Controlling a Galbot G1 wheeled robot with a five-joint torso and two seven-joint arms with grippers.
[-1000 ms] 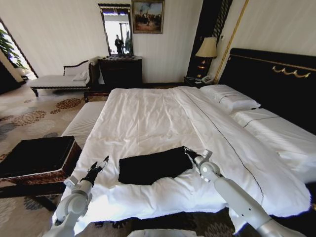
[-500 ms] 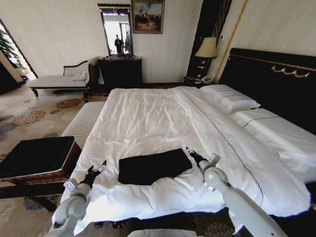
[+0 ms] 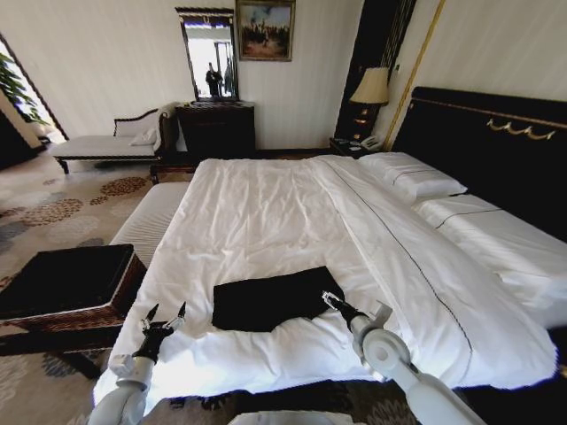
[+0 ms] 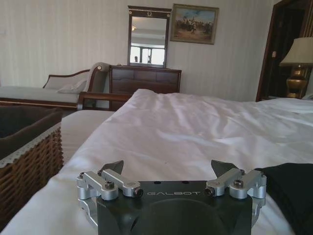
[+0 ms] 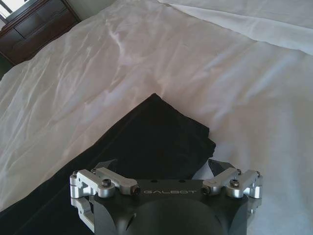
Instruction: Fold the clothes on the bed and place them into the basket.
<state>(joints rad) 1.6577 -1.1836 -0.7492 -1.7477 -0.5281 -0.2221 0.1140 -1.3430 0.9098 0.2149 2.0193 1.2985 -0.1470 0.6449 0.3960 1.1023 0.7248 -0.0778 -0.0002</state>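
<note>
Lying folded near the bed's (image 3: 266, 212) foot edge, the black T-shirt (image 3: 270, 301) sits between both spread-open grippers: right gripper (image 3: 333, 302) at its corner, left gripper (image 3: 164, 316) toward the wicker basket (image 3: 66, 288), seemingly framing a lift.

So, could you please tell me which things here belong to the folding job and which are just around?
Job:
- folded black T-shirt
- bed
- basket
- left gripper, open
- right gripper, open

Just around:
- bench
- lamp
- dresser
</note>
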